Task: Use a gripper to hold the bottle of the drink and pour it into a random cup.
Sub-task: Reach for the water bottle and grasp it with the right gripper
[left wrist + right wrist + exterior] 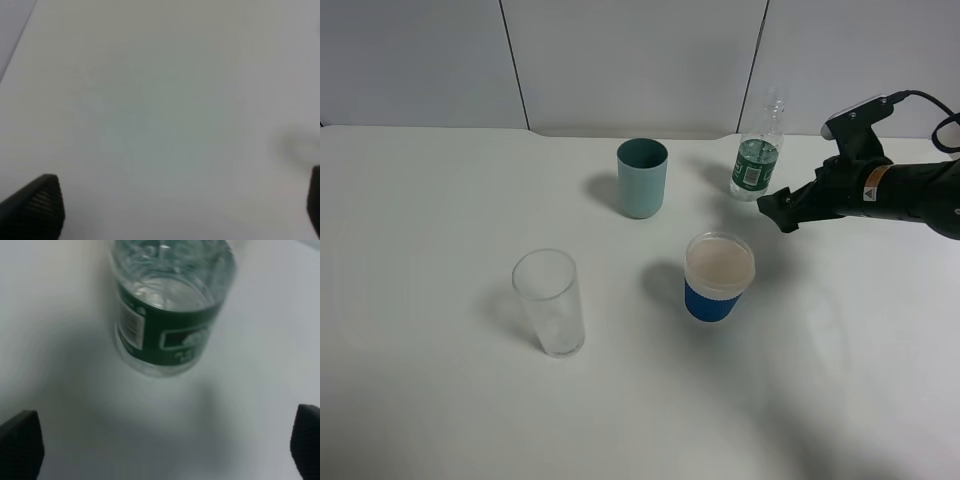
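The bottle of the drink (757, 155) stands upright at the back right of the white table; it is clear plastic with a dark green label. My right gripper (781, 211) hangs just to its right and nearer the front, apart from it. In the right wrist view the bottle (170, 315) lies ahead of the open right gripper (162, 445), with nothing between the fingertips. A teal cup (642, 178), a blue cup with a pale top (719, 276) and a clear glass (550, 303) stand on the table. The left gripper (175, 205) is open over bare table.
A white table (440, 220) carries everything, and a grey panelled wall (630, 60) runs along its far edge. The right arm (910, 190) reaches in from the right edge with a cable above it.
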### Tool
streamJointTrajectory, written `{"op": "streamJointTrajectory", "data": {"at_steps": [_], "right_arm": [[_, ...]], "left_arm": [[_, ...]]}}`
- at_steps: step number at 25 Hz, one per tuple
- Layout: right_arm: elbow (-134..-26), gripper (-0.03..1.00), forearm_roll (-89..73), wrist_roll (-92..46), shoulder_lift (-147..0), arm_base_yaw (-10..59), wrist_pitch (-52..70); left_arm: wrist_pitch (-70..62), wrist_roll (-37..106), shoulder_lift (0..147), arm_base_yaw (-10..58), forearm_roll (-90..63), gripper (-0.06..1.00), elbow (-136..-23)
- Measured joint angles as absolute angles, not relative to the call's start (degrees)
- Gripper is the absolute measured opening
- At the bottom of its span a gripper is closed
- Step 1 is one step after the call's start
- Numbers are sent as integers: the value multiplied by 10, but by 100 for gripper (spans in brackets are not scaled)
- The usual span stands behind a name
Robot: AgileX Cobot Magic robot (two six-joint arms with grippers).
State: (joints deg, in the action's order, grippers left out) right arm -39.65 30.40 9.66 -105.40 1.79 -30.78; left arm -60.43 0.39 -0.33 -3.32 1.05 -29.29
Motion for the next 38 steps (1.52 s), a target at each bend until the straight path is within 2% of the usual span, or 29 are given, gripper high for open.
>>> {"op": "streamJointTrajectory", "data": {"at_steps": [12,24,38], "right_arm": [[-397,99,187,-54,-1111,18,-428],[-398,99,166,-60,-1156,18,-534],[-467,99,161,-28,-1207,18,-548]], "left_arm": [[-604,4,-3,-33,11,98,-293],[-604,4,-3,-33,11,98,-293],[-604,4,-3,-33,11,98,-293]]}}
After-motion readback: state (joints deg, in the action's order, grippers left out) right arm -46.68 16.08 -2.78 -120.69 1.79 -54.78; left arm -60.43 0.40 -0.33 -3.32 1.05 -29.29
